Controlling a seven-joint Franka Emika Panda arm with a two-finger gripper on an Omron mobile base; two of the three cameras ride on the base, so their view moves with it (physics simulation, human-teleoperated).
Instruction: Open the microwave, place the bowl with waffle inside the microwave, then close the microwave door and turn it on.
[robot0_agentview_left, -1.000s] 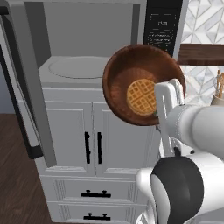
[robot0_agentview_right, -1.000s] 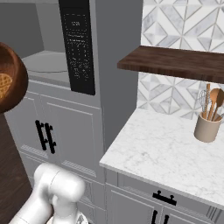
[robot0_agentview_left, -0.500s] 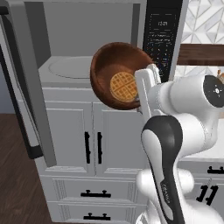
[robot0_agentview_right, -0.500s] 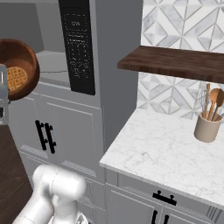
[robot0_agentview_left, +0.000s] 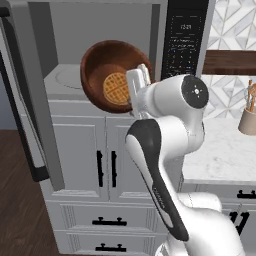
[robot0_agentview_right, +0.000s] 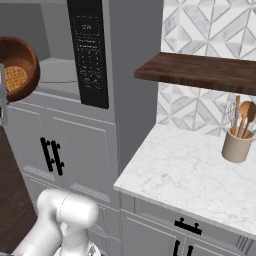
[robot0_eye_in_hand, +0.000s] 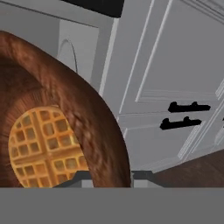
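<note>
Wooden bowl with waffle (robot0_agentview_left: 116, 76) looks rigid, light, tilted steeply; waffle could slide. Gripper (robot0_agentview_left: 138, 80) pinched on rim at 3 o'clock, microwave (robot0_agentview_left: 107, 52) cavity ahead.

We see grey panelled cabinet doors (robot0_agentview_left: 95, 165) with black handles, a white marble bench (robot0_agentview_right: 195, 175), a dark wooden shelf (robot0_agentview_right: 200, 72) on a geometric tiled wall (robot0_agentview_right: 200, 30), and dark wood floor (robot0_agentview_left: 20, 210).

The bowl with waffle (robot0_agentview_left: 114, 76) sits upper-centre in the left base view, tipped on its side, its opening facing the camera, before the open microwave (robot0_agentview_left: 90, 45). The microwave door (robot0_agentview_left: 27, 100) stands swung out at the left edge, handle dark.
</note>
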